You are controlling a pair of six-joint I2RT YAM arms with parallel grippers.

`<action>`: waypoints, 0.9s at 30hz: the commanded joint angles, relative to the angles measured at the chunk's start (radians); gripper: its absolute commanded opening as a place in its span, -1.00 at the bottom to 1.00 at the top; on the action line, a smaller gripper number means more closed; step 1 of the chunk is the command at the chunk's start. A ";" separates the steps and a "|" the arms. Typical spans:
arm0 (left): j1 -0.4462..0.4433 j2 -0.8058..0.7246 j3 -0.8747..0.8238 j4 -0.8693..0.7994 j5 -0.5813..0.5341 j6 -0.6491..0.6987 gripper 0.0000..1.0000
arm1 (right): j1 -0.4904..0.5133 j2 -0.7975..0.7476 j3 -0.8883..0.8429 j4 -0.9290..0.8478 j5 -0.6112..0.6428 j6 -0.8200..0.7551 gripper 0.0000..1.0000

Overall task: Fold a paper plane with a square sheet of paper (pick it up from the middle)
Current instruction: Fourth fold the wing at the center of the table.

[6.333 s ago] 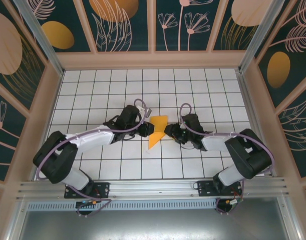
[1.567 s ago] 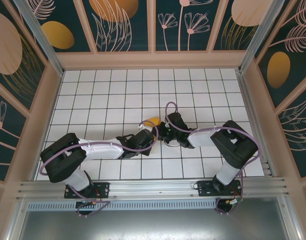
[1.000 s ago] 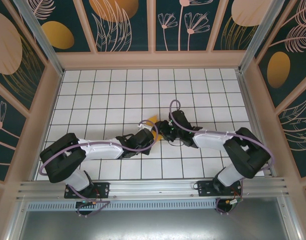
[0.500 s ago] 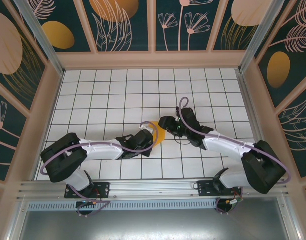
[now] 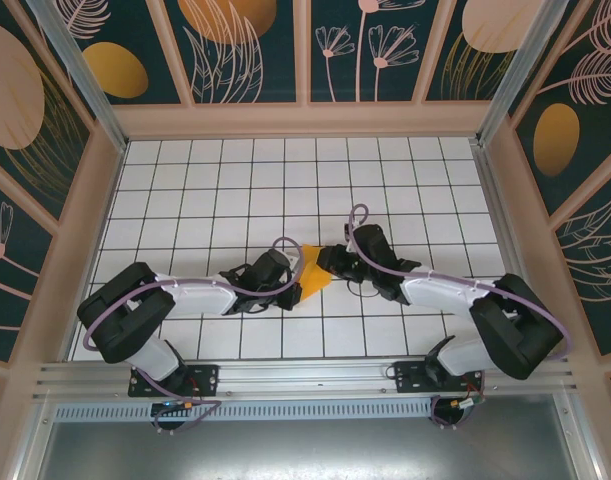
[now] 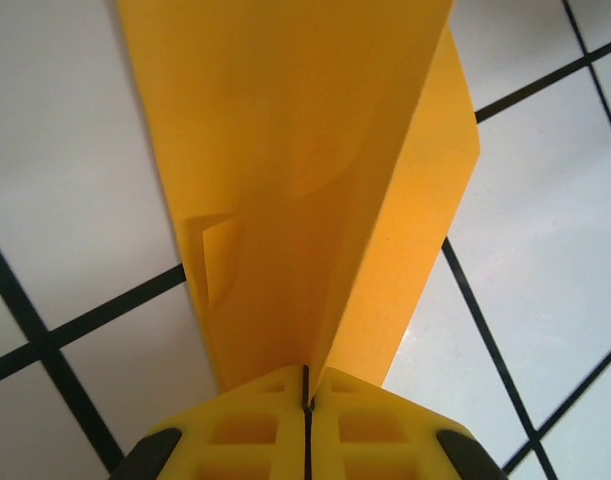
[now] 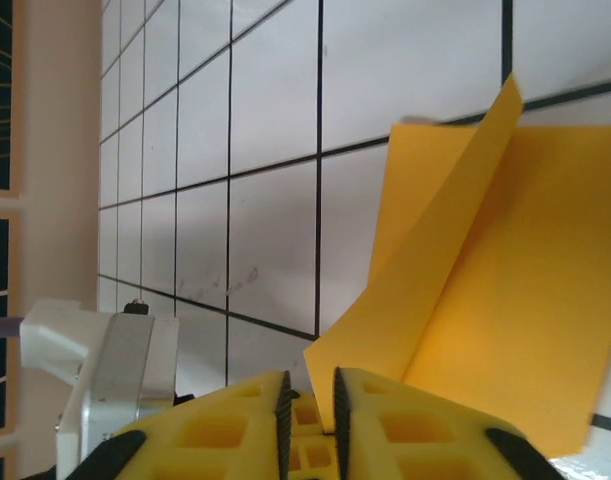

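The square sheet of paper, orange-yellow and folded into a small creased shape, lies on the tiled floor between the two grippers. My left gripper is shut on its near-left edge; in the left wrist view the jaws meet on the crease and the paper fans away from them. My right gripper is at the paper's right side. In the right wrist view its jaws stand a narrow gap apart, with the corner of a raised flap reaching into that gap.
White tiled floor with black grid lines runs to the wooden walls. Part of the left arm shows at the lower left of the right wrist view. Both arms lie low, meeting near the floor's middle.
The right gripper's jaws have narrowed from wide to a slim gap around the paper's flap. The left gripper has drawn slightly left with the paper, so more orange shows.
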 commanded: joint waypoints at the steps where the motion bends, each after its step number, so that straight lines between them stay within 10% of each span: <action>1: 0.020 0.004 -0.023 0.055 0.092 -0.001 -0.81 | 0.011 0.055 -0.009 0.120 -0.084 0.006 -0.68; 27: 0.110 0.098 -0.003 0.138 0.307 -0.018 -0.80 | 0.017 0.210 0.022 0.141 -0.010 0.083 -0.79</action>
